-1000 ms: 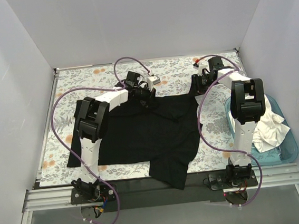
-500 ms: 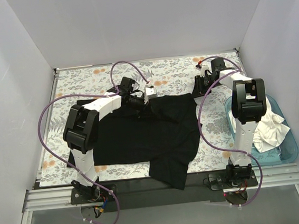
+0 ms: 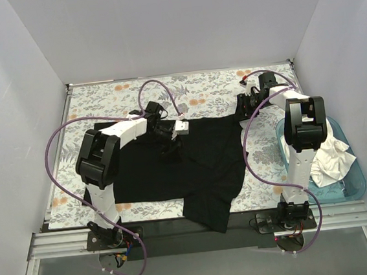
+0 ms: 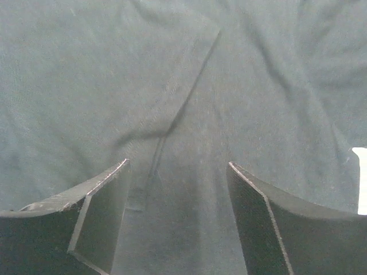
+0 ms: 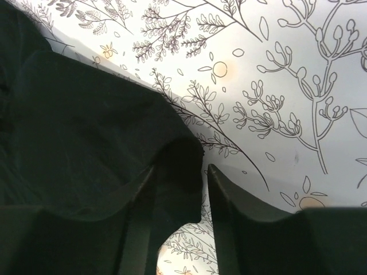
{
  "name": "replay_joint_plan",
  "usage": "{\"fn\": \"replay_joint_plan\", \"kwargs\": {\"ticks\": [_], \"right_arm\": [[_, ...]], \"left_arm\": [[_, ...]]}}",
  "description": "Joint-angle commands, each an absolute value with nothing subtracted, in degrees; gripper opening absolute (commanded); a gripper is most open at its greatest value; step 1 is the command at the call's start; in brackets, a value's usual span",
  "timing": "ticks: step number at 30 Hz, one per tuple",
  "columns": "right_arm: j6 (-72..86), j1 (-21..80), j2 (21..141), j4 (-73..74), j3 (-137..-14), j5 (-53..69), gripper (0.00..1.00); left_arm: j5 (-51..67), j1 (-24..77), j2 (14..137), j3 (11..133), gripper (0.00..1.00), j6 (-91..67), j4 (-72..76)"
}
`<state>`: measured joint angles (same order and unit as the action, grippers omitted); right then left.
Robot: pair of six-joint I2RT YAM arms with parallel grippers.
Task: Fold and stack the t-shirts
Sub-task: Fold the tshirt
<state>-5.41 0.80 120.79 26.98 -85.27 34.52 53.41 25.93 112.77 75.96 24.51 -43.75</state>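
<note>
The black t-shirt [image 3: 193,166] lies spread on the floral cloth, with one sleeve hanging toward the front edge. My left gripper [image 3: 169,139] hovers over its upper middle. In the left wrist view this gripper [image 4: 178,163] is open, and only black cloth [image 4: 172,74] lies under the gap. My right gripper [image 3: 244,109] is at the shirt's far right corner. There it [image 5: 180,167] stands open, with a tip of black cloth [image 5: 86,114] lying loose between the fingers. White t-shirts [image 3: 331,156] are crumpled in the tub.
The grey-and-orange floral cloth [image 3: 211,86] covers the table, and its print shows beside the shirt corner [image 5: 275,86]. A teal tub [image 3: 359,176] stands at the right, next to the right arm. White walls close in the left, back and right sides.
My left gripper has gone from shut to open and let go of the shirt's upper edge. It shifted slightly toward the front. My right jaws stand wider.
</note>
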Motion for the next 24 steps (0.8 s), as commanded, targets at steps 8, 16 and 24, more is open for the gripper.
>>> {"fn": "replay_joint_plan", "kwargs": {"ticks": [8, 16, 24], "right_arm": [[-5.6, 0.6, 115.8, 26.1, -87.1, 36.9, 0.48], [-7.0, 4.9, 110.8, 25.0, -86.8, 27.8, 0.47], [-11.3, 13.4, 108.9, 27.8, -87.0, 19.9, 0.43]], "left_arm": [[58.8, 25.8, 107.2, 79.5, 0.65, 7.2, -24.8], [51.9, 14.3, 107.1, 81.9, 0.55, -26.0, -15.6], [39.5, -4.5, 108.4, 83.1, 0.53, -30.1, -25.1]]}}
